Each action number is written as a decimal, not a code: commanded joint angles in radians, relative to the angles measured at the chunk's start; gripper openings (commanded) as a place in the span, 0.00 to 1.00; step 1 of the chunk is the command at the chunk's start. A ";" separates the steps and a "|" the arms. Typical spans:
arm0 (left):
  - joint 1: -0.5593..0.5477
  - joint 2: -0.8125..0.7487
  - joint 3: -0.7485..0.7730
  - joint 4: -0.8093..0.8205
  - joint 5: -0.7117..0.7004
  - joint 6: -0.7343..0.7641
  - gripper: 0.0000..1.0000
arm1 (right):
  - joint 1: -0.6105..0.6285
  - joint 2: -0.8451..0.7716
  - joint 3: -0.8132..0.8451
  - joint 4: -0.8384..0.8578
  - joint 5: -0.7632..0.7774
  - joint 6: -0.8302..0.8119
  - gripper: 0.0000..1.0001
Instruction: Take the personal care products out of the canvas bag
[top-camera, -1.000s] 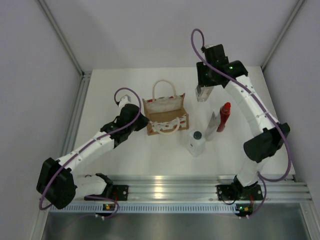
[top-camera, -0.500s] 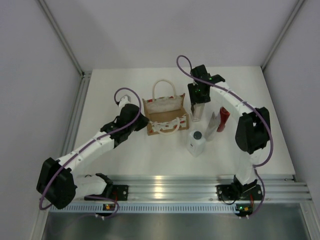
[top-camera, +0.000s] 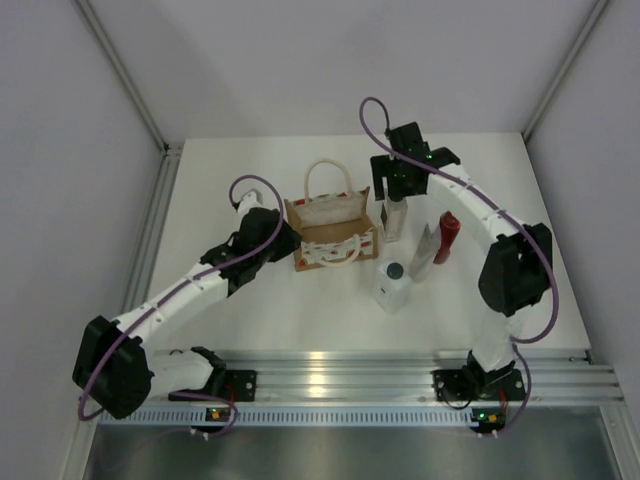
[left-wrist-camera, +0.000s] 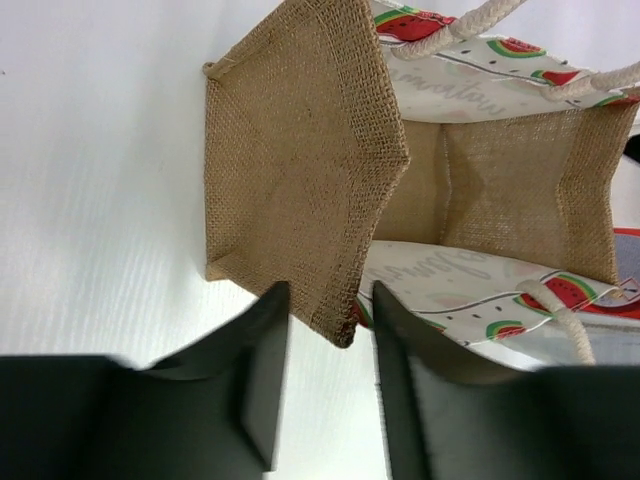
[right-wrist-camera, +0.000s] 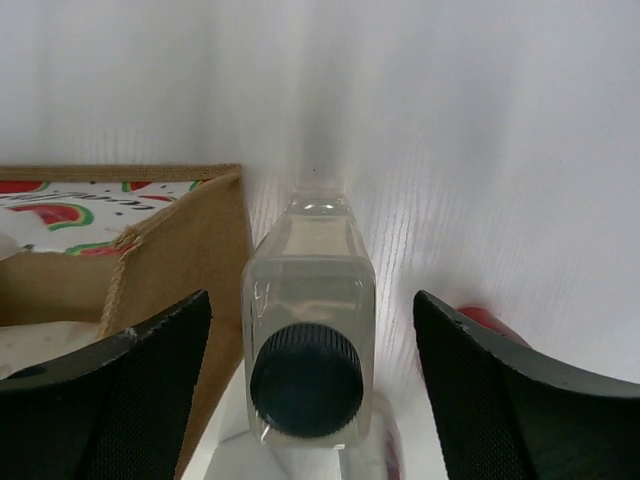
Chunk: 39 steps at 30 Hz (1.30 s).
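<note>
Top external: one tan canvas bag (top-camera: 322, 216), watermelon-printed, stood mid-table. Four products stood to its right: red bottle (top-camera: 447, 236), pale tube (top-camera: 423, 252), near capped bottle (top-camera: 392, 284), far capped bottle (top-camera: 394, 222).
Left wrist: the left gripper (left-wrist-camera: 329, 292) stood parted astride the bag's wall.
Right wrist: the right gripper (right-wrist-camera: 310, 300) had released the far capped bottle.

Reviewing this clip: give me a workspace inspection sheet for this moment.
Surface: white table, no marks seen.
Job's things: canvas bag upright, nothing seen inside; red bottle, tapered tube, near white bottle and far white bottle out on the table, right of it.
Clutter: nothing seen.
Claws: left claw open astride the bag's side wall; right claw open around the far white bottle, not touching.
Cables: purple cables loop over both arms, away from the products.
Surroundings: pale walls; aluminium rail at the near edge.
</note>
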 joint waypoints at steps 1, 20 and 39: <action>-0.001 -0.033 0.032 0.025 -0.011 0.039 0.48 | -0.006 -0.139 0.025 0.078 0.014 0.004 0.80; -0.001 -0.212 0.348 -0.402 -0.293 0.399 0.99 | -0.006 -0.904 -0.435 0.078 0.352 -0.002 1.00; -0.001 -0.717 0.112 -0.538 -0.579 0.490 0.99 | -0.004 -1.348 -0.728 -0.026 0.316 -0.033 0.99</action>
